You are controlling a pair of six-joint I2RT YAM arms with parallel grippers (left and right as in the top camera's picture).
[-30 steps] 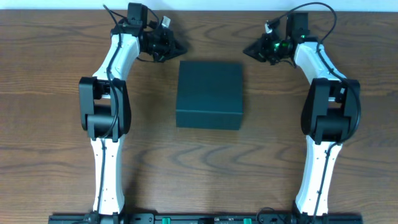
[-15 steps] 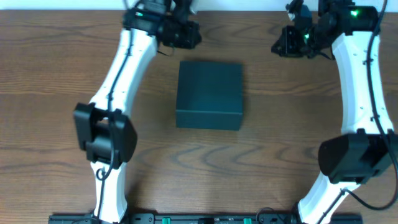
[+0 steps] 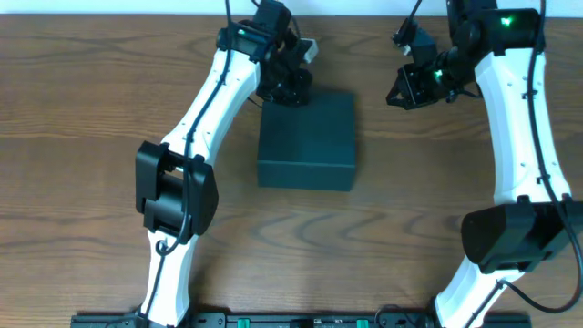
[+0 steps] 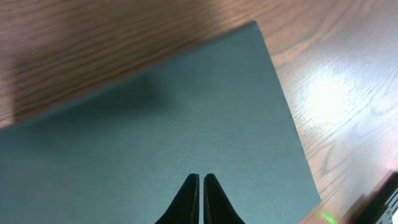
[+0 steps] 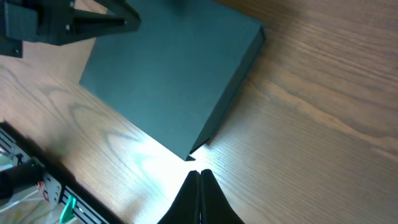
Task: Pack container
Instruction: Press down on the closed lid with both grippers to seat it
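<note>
The container (image 3: 307, 137) is a dark teal box with its lid closed, in the middle of the wooden table. My left gripper (image 3: 293, 89) is shut and empty, just over the box's far left corner. In the left wrist view its closed fingertips (image 4: 201, 178) hover over the plain lid (image 4: 161, 130). My right gripper (image 3: 399, 92) is shut and empty, to the right of the box's far edge and apart from it. In the right wrist view its fingertips (image 5: 199, 173) are above bare table just off a corner of the box (image 5: 168, 68).
The wooden table (image 3: 82, 137) stretches to both sides of the box. A black rail (image 3: 291, 319) runs along the front edge. The left arm's gripper body (image 5: 68, 22) shows at the top left of the right wrist view.
The left gripper has come from the table's back edge to above the box's far left corner. The right gripper has shifted slightly right and nearer to me.
</note>
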